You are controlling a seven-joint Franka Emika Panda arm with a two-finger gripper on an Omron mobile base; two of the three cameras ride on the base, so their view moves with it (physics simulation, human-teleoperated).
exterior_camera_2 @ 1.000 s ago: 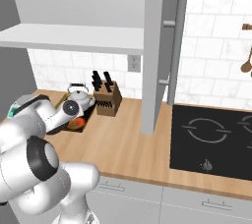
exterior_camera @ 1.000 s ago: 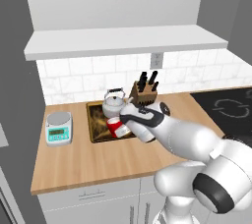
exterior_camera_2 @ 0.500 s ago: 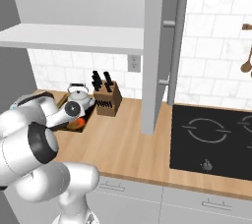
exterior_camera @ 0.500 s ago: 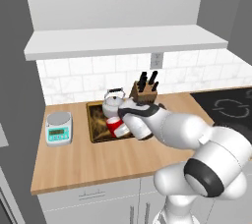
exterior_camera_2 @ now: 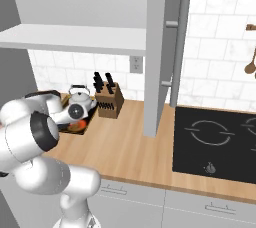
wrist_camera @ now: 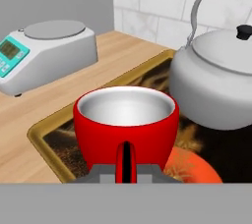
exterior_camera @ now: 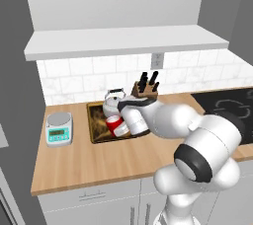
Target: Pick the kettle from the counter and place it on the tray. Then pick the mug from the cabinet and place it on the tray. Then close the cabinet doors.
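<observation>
While I watched through the hand camera, the mug (wrist_camera: 126, 129) was a glossy red cylinder with a pale grey-white inside, its handle turned toward the lens. My gripper (wrist_camera: 126, 175) was clamped tight on that handle, holding the mug upright over the tray (wrist_camera: 54, 144), whose dark floor carried a golden-orange picture. Just beside it on the tray sat the shiny silver kettle (wrist_camera: 216, 83), and the scale (wrist_camera: 44, 53) stood apart on the counter (wrist_camera: 74, 90).
</observation>
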